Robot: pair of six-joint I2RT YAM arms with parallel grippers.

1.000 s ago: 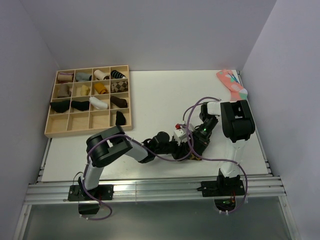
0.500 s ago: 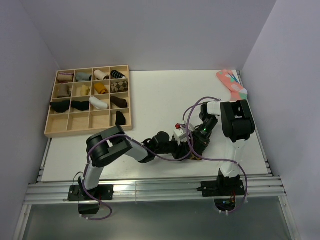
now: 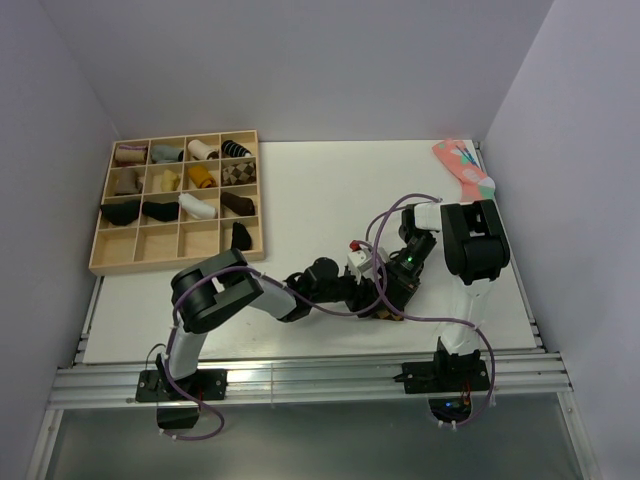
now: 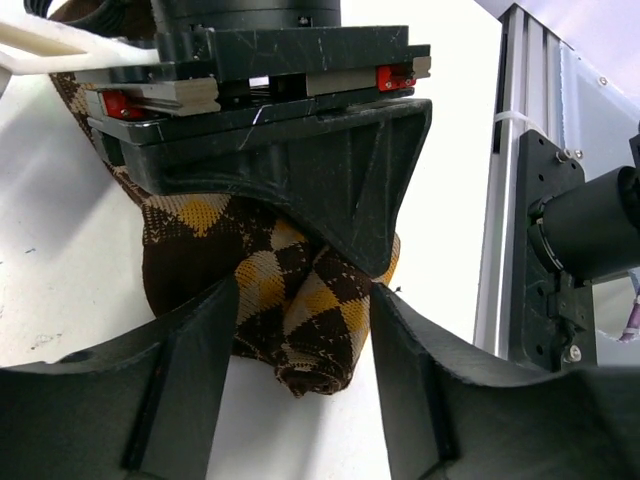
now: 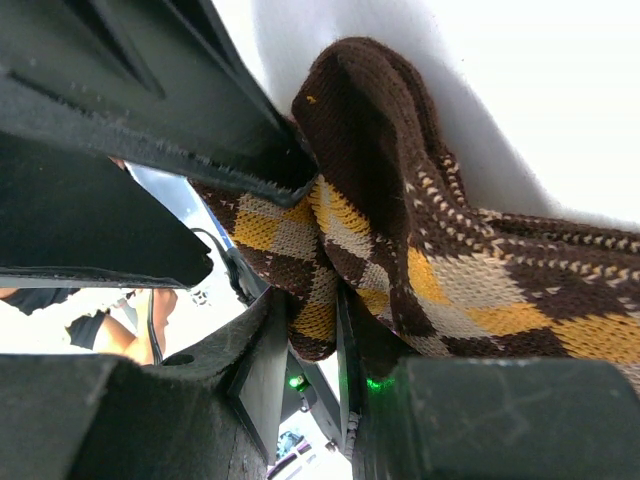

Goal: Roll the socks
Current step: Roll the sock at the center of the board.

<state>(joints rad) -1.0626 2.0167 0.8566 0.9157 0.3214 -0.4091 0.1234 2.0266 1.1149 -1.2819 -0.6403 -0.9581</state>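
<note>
Where both grippers meet at the near right part of the table (image 3: 300,200), the argyle sock (image 5: 430,260) is found bunched between them on the white surface. Its folded end is clamped in the narrow gap of the right gripper (image 5: 315,330), and the rest is seen to run away flat from those fingers. The left gripper (image 4: 303,310) is placed around the same fold from the opposite side. Its fingers stand apart and touch the knit on both sides, but whether it is pressed cannot be told. Neither arm is nearer. The wooden tray (image 3: 95,262) and the pink sock (image 3: 462,168) are well apart, while the front rail (image 3: 300,375) is near.
</note>
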